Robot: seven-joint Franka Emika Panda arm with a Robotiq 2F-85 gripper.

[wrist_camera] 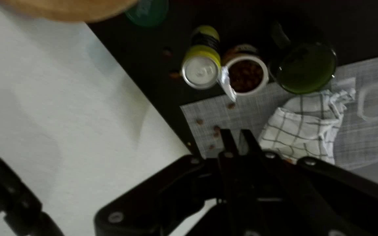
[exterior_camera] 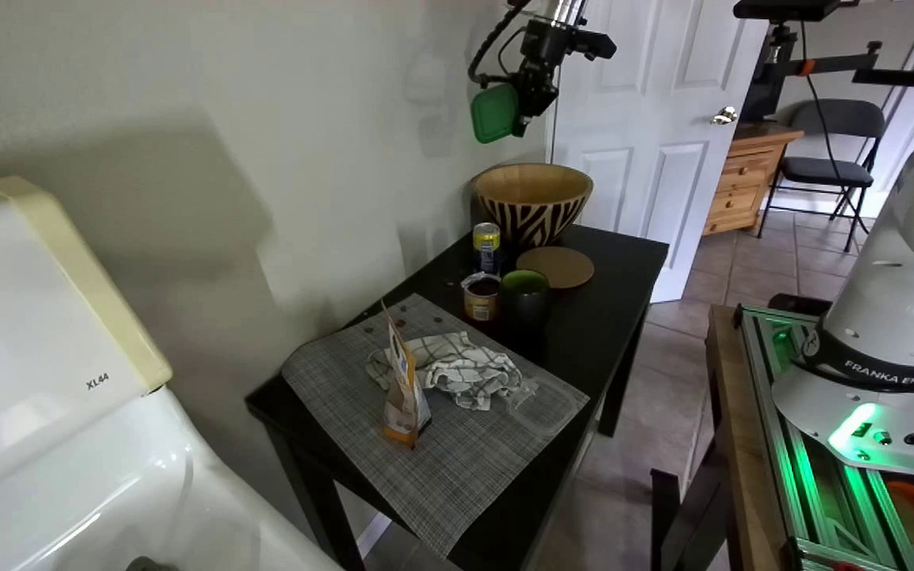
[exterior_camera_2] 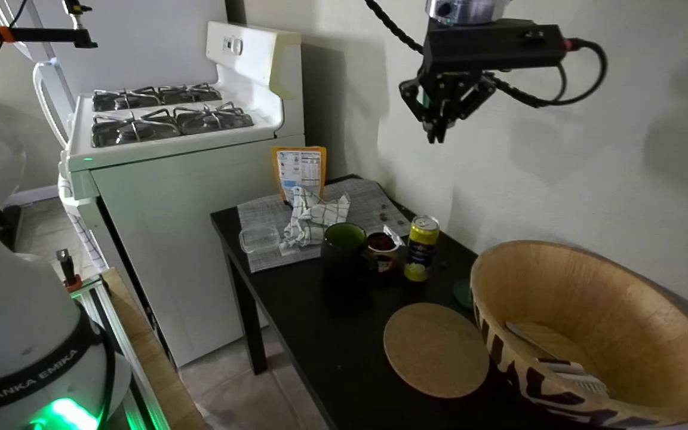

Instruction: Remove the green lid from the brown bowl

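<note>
The green lid (exterior_camera: pixel 494 113) is a flat square with rounded corners. It hangs at my gripper (exterior_camera: pixel 522 127), on the side away from the wrist camera. My gripper (exterior_camera_2: pixel 436 136) is high in the air near the wall, and only a sliver of green shows behind it in an exterior view. In the wrist view the fingers (wrist_camera: pixel 237 132) are close together with a narrow gap; the lid's face is hidden there. The brown wooden bowl (exterior_camera: pixel 540 218) has dark stripes and stands at the table's end. It shows open in an exterior view (exterior_camera_2: pixel 595 286), with utensils inside.
The black table holds a yellow can (exterior_camera_2: pixel 421 248), an opened tub (exterior_camera: pixel 481 299), a green mug (exterior_camera: pixel 526 297), a round board (exterior_camera_2: pixel 436 349), a small green round object (exterior_camera_2: pixel 462 292), a checked towel (exterior_camera: pixel 465 369), an orange bag (exterior_camera_2: pixel 300 170) and a clear container (exterior_camera: pixel 548 404). The wall (exterior_camera: pixel 362 159) stands behind.
</note>
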